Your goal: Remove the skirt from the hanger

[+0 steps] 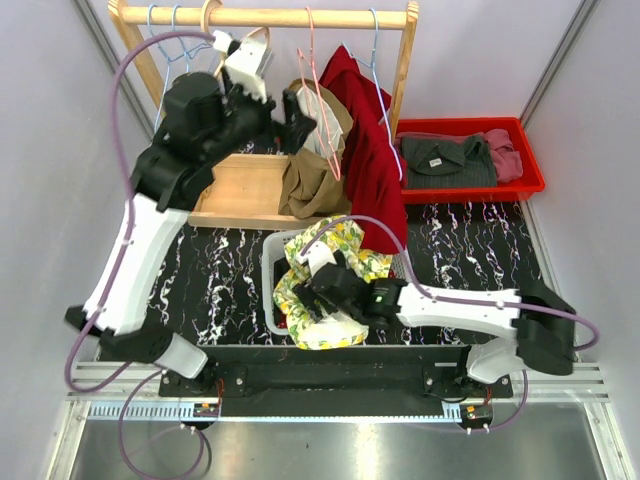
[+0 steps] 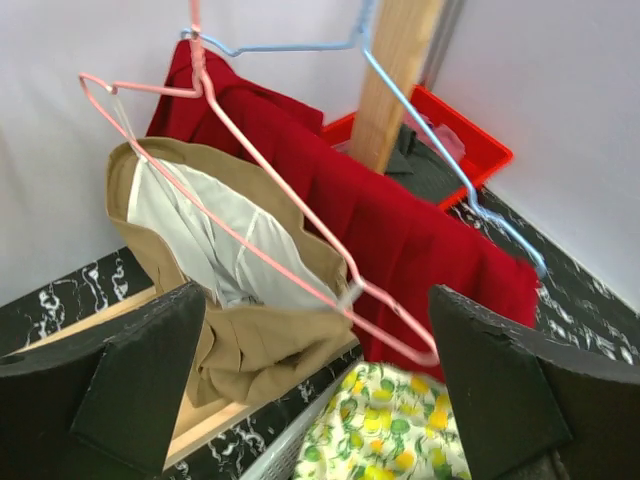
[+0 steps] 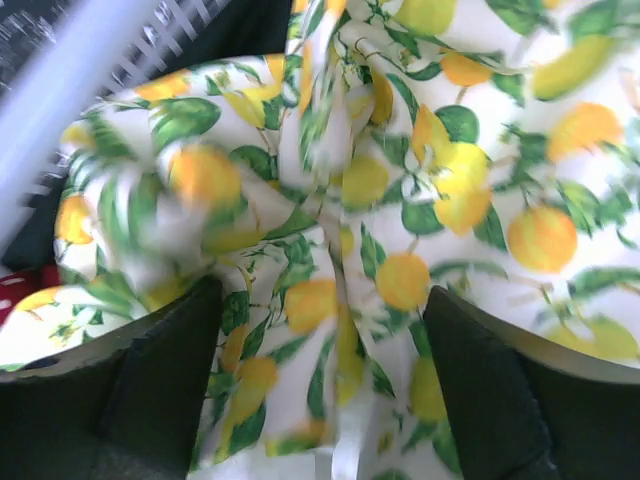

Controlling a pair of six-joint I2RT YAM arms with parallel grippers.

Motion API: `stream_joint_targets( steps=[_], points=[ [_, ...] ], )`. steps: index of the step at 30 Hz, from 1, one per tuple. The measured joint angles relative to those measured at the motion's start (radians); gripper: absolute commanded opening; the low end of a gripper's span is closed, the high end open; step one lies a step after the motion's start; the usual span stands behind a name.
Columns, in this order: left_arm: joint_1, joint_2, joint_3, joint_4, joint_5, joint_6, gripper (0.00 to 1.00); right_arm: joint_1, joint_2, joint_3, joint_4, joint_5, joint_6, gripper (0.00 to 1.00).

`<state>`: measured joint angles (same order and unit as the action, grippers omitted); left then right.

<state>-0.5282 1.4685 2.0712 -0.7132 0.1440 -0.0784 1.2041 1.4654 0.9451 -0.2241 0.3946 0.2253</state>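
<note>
The black marbled table is viewed from above and behind. From the left wrist the pink wire hanger is faced closely; lemon-printed white fabric, shared by all views, fills the right wrist's

The left arm rises from its base at the near left edge, its white link sloping up and away to a high elbow, where the black forearm turns right and runs roughly level. Its wrist points the left gripper to the right, far from the base. In the wrist view its two dark fingers stand wide apart, one at each lower corner. The right arm lies low, reaching left from its base at the near right edge, its white link almost level. The right gripper sits near the middle, angled downward, its fingers likewise spread wide.
</note>
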Motion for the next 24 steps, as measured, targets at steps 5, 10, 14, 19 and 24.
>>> stream_joint_targets(
  steps=[5, 10, 14, 19, 24],
  points=[
    [-0.002, 0.15, 0.107, 0.036, -0.084, -0.056, 0.99, 0.022, -0.172, 0.037, -0.037, 0.06, -0.02, 1.0],
    [-0.007, 0.243, 0.165, 0.058, -0.142, -0.102, 0.99, 0.054, -0.316, 0.079, -0.035, 0.091, -0.021, 1.0],
    [-0.024, 0.297, 0.207, 0.074, -0.189, -0.122, 0.99, 0.087, -0.327, 0.082, -0.039, 0.111, -0.021, 1.0],
    [-0.034, 0.351, 0.234, 0.093, -0.245, -0.125, 0.84, 0.103, -0.334, 0.08, -0.046, 0.143, -0.023, 1.0],
    [-0.033, 0.388, 0.232, 0.097, -0.271, -0.112, 0.53, 0.103, -0.385, 0.066, -0.043, 0.183, -0.037, 1.0]
  ],
)
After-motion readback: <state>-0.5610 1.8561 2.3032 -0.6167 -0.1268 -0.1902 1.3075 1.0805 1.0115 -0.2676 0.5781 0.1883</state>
